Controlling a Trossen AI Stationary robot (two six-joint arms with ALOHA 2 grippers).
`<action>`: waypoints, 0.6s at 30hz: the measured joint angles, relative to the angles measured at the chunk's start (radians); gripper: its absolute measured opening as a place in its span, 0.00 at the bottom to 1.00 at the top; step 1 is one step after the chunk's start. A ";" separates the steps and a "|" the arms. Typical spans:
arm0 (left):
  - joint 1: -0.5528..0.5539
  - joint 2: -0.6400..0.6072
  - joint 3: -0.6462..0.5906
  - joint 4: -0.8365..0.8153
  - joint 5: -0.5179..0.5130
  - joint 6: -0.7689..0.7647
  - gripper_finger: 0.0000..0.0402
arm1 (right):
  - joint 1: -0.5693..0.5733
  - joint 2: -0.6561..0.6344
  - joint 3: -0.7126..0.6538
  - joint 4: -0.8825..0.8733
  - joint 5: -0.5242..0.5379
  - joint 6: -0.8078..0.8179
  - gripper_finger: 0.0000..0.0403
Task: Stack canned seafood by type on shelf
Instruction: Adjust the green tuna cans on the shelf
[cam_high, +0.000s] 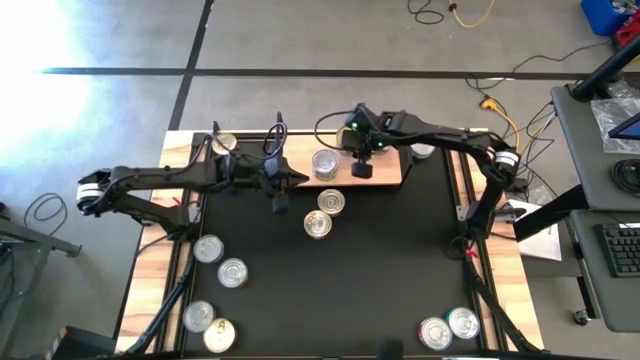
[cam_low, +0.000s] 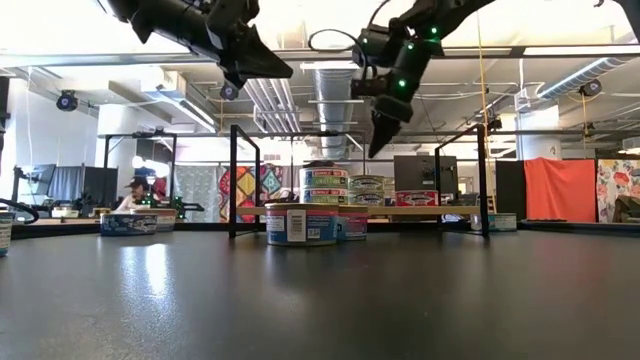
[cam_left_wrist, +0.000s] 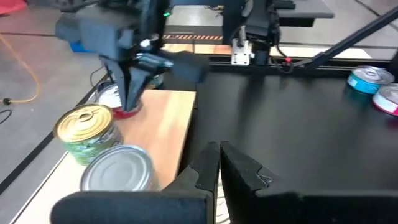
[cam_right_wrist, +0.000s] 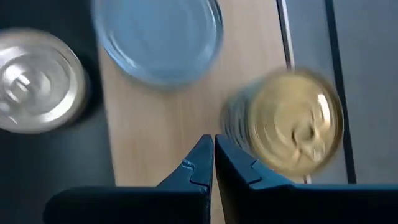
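Flanking the closed right gripper (cam_right_wrist: 213, 163): shelf (cam_right_wrist: 155, 130) tins (cam_right_wrist: 283, 121).

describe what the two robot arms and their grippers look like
Both arms are dark, nearly black, jointed links with black cables looping off them. The right arm's wrist shows small green lights. Each arm has a white band near its base. The left gripper and right gripper have dark, tapered, pointed fingers.

**Both arms over the far end of the table**

The left gripper (cam_high: 281, 203) hangs beside the shelf (cam_high: 385, 175); the right gripper (cam_high: 361, 168) is above it. Several tins stand on the shelf, and two tins (cam_high: 324, 212) sit just in front.
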 joint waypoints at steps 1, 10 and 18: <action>-0.008 -0.002 0.000 0.001 0.000 0.001 0.00 | -0.008 0.000 -0.002 -0.008 0.016 0.000 0.02; -0.066 -0.025 -0.027 -0.010 0.000 0.028 0.00 | -0.044 0.000 -0.009 -0.001 0.061 0.020 0.02; -0.089 -0.044 -0.163 0.148 0.001 0.035 0.00 | 0.038 0.007 -0.024 0.210 -0.113 0.054 0.02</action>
